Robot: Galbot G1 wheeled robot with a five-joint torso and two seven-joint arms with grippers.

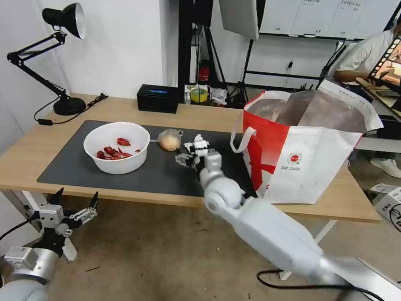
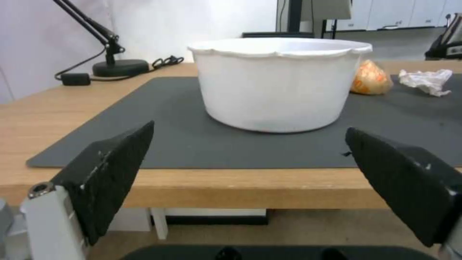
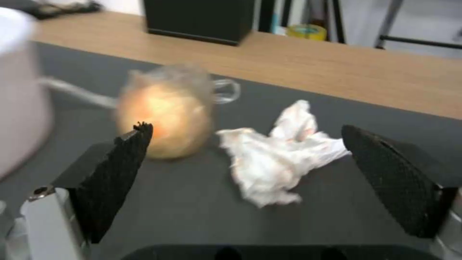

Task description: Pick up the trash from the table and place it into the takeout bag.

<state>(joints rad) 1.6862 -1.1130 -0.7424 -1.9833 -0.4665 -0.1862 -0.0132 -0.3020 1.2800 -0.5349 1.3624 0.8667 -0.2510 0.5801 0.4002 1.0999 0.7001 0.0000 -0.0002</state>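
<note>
A white round bowl [image 1: 116, 147] with red scraps stands on the dark grey mat [image 1: 160, 177] of the table [image 1: 27, 154]. Beside it lies a small clear bag with a tan lump [image 1: 169, 139], then a crumpled white napkin [image 1: 199, 140]. My right gripper [image 1: 188, 153] hovers low over the mat, open, and in the right wrist view its fingers [image 3: 120, 169] straddle the napkin [image 3: 279, 159] and the lump bag [image 3: 166, 112]. The left gripper [image 1: 74, 201] is held open in front of the table's front edge, facing the bowl [image 2: 279, 86]. The red-and-white takeout bag [image 1: 303, 150] stands open at the right.
A black desk lamp [image 1: 64, 17] rises at the table's back left, its base and cable beside the mat. A black box [image 1: 157, 98] sits along the back edge, and a yellow tape roll [image 1: 198, 94] is off the table behind it. White boxes [image 1: 394, 205] lie on the floor at the right.
</note>
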